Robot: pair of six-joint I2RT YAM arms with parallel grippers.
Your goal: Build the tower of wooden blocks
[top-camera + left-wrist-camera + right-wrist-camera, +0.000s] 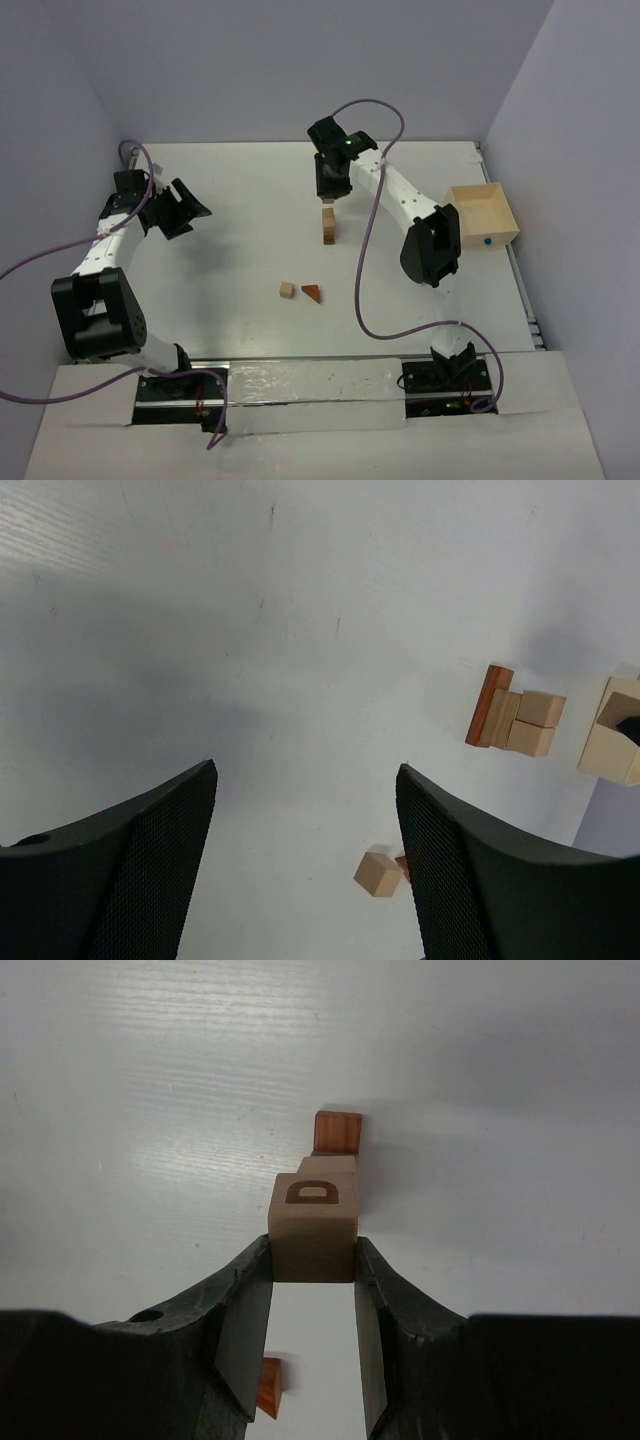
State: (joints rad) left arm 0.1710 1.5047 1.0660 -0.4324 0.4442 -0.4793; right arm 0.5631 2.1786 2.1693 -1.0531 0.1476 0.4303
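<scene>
The tower (328, 228) is a short column in the table's middle, reddish-brown at the base and tan above. My right gripper (333, 192) hangs right over it. In the right wrist view the gripper (313, 1255) is shut on a tan cube with a "D" mark (313, 1222), held over the tower's blocks (338, 1132); I cannot tell if they touch. A loose tan cube (288, 290) and a reddish-brown wedge (312, 292) lie nearer the bases. My left gripper (185, 210) is open and empty at the left; its view (305, 770) shows the tower (510, 718) and loose cube (377, 873).
A large pale wooden box (483, 215) with a blue dot stands at the table's right edge. The right arm's purple cable (362, 270) loops over the table right of the loose blocks. Grey walls close in the back and sides.
</scene>
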